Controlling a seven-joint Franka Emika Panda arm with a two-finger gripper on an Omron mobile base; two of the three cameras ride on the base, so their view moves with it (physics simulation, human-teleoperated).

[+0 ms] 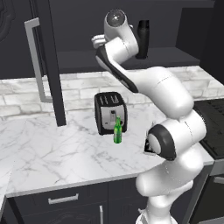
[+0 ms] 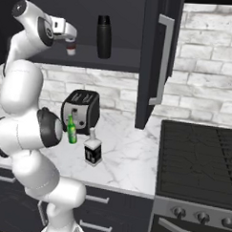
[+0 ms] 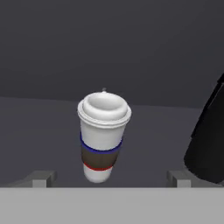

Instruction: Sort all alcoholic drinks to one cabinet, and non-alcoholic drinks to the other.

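Up on the cabinet shelf (image 2: 120, 65), the coffee cup (image 3: 103, 135) stands upright just beyond the parted fingers of the tool (image 3: 111, 179), neither fingertip touching it, with the black flask (image 2: 103, 37) standing near it on the same shelf. Down on the marble tabletop (image 1: 52, 148), the green beer bottle (image 2: 71, 130) stands just in front of the toaster (image 2: 81, 110), and the squat bottle (image 2: 92, 148) with the black label stands beside it.

A black-and-silver toaster (image 1: 110, 112) stands on the marble desk (image 1: 48, 148), a black stove (image 2: 199, 164) at its 3 o'clock, drawers (image 1: 63, 199) below
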